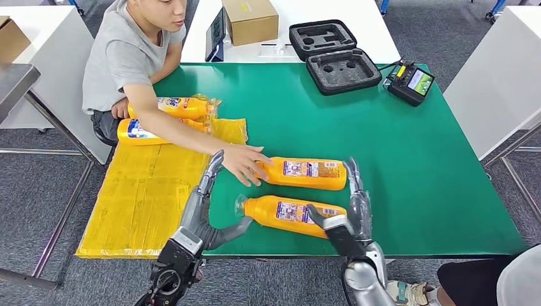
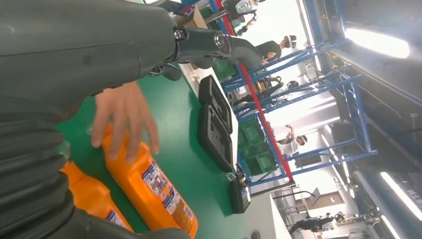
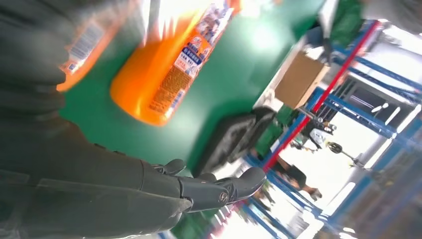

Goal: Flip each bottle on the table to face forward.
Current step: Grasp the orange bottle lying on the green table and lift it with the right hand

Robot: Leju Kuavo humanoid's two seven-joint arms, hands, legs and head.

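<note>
Two orange bottles lie on their sides on the green table [image 1: 415, 166], caps pointing left. The near bottle [image 1: 290, 215] lies between my hands. My left hand [image 1: 204, 210] is open, fingers stretched forward, its thumb just short of the cap. My right hand [image 1: 348, 220] is open at the bottle's base, thumb lying over the label end, fingers pointing forward. A person's hand [image 1: 245, 162] rests on the cap end of the far bottle [image 1: 309, 173]; the left wrist view shows that hand [image 2: 124, 119] on the far bottle [image 2: 149, 184]. Two more bottles [image 1: 169, 107] [image 1: 143, 132] lie by the person's arm.
A yellow sheet [image 1: 153, 191] covers the table's left part. A black foam case [image 1: 335, 57], a controller [image 1: 411, 81], a cardboard box [image 1: 250, 20] and a tablet [image 1: 215, 35] sit at the back. The person sits at the far left. White tables stand on both sides.
</note>
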